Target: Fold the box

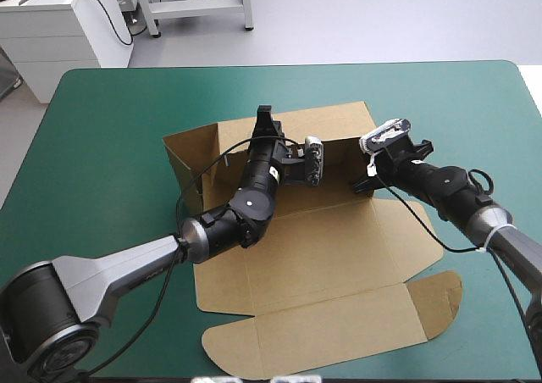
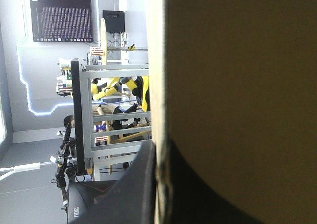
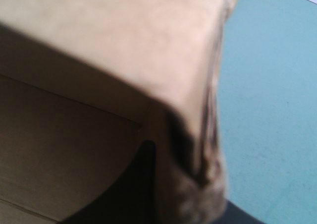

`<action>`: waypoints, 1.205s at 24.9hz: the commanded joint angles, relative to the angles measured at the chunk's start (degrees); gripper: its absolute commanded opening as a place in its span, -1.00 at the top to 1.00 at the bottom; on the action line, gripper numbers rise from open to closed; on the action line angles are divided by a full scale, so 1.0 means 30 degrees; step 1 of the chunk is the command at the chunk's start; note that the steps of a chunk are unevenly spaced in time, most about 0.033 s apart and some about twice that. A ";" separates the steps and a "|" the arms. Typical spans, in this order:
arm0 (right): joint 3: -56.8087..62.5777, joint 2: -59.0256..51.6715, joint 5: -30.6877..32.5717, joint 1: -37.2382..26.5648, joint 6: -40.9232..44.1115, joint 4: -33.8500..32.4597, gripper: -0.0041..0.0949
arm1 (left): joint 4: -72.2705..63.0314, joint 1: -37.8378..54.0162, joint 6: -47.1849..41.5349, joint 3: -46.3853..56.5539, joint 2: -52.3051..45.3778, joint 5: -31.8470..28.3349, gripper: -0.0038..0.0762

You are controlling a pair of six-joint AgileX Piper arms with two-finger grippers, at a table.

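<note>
left gripper (image 1: 265, 116) clamped on the box (image 1: 313, 247): in its wrist view the brown board runs edge-on between the two black fingers (image 2: 141, 184), one on each side, all but touching. it holds the top edge of the raised far wall (image 1: 334, 127), about midway along it. right gripper (image 1: 367, 182) likewise clamped on board: its wrist view shows a wall end pinched between its fingers (image 3: 141, 179), with the teal-green cover (image 3: 270, 85) just beside. this gripper sits at the right end of the far wall, at the box's far right corner. the box lies around the middle of the table (image 1: 110, 112) and reaches close to the near edge. far wall upright. left wall (image 1: 190, 156) upright, meeting it at the far left corner. base flat. lid panel (image 1: 330, 324) flat on the cover toward the near edge, with a rounded flap (image 1: 439, 294) bent up at its right end.
</note>
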 commanded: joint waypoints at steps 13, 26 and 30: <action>-0.0515 -0.0699 0.1323 0.0561 0.0731 -0.0612 0.92 | 0.0648 -0.0124 -0.0165 -0.0529 -0.0742 -0.1034 0.74; -0.0548 -0.0699 0.0845 0.0561 0.5910 -0.4776 0.92 | 0.0648 -0.1504 -0.3427 -0.0529 -0.1037 -0.0564 -0.07; -0.0869 -0.0699 0.0401 0.0525 0.6395 -0.4780 0.92 | 0.0502 -0.3715 -0.3427 -0.0529 -0.1483 0.1832 -0.07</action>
